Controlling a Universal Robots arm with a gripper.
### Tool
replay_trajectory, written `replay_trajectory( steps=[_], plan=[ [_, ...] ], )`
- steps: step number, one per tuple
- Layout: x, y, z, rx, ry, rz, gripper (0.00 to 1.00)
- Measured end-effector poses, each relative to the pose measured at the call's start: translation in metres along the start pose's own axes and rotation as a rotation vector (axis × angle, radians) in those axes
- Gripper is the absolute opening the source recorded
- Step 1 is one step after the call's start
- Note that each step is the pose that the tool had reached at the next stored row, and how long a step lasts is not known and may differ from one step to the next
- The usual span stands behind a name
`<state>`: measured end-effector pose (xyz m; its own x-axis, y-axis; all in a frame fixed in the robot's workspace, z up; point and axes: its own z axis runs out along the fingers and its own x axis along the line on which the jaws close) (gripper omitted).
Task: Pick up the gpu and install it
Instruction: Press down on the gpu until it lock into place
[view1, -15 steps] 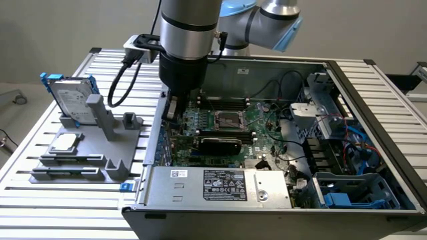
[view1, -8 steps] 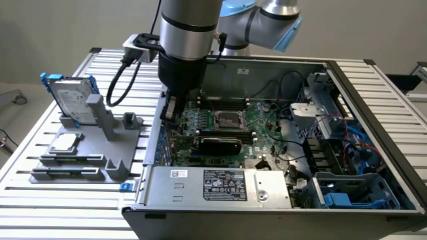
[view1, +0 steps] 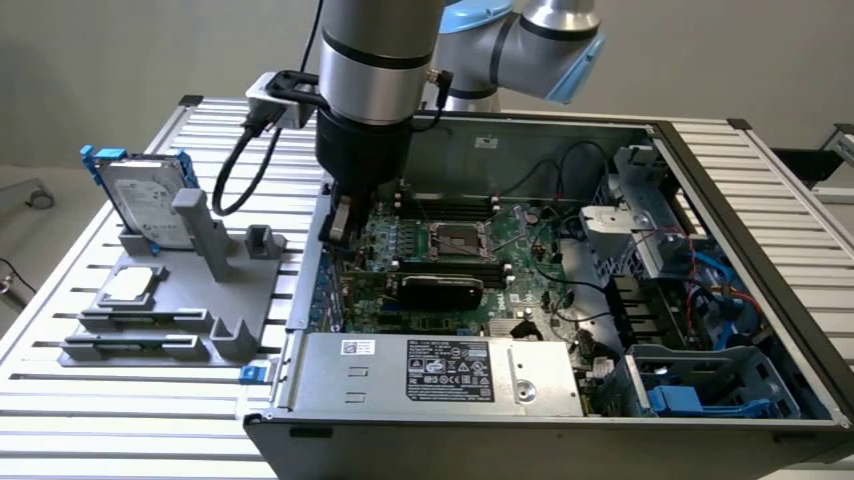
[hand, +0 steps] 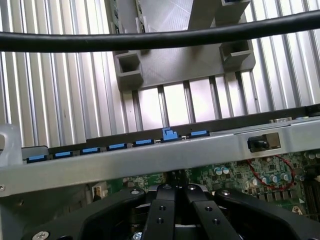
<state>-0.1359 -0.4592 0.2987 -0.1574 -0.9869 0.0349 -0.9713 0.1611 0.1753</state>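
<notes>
In the exterior view, the open computer case (view1: 747, 200) filled the frame's centre and right on the table (view1: 80, 390), the parts holder (view1: 200, 290) stood at left, and the gpu (view1: 441, 291) sat inside the case at centre.

The exterior view looks down at an angle from in front of the open computer case (view1: 534, 250), far enough back to take in the whole case, the grey holder rack (view1: 174, 300) beside it and the slatted table (view1: 80, 400). The wrist view sits close above the gripper (hand: 175, 200), just inside the case, facing out over the case's side wall (hand: 150, 157) toward the rack. Both views share that wall, the rack and the table around it.
</notes>
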Motion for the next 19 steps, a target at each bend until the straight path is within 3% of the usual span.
replay_trajectory(
  steps=[8,14,17,19],
  plan=[
    [-0.0001,-0.0002,0.002,0.0001,-0.0018,0.006,0.11],
    [-0.0003,-0.0015,-0.0036,0.0003,-0.0019,0.006,0.11],
    [-0.0006,-0.0032,-0.0042,0.0079,-0.0031,0.006,0.11],
    [-0.0007,-0.0047,-0.0046,0.0187,-0.0063,0.006,0.11]
  ],
)
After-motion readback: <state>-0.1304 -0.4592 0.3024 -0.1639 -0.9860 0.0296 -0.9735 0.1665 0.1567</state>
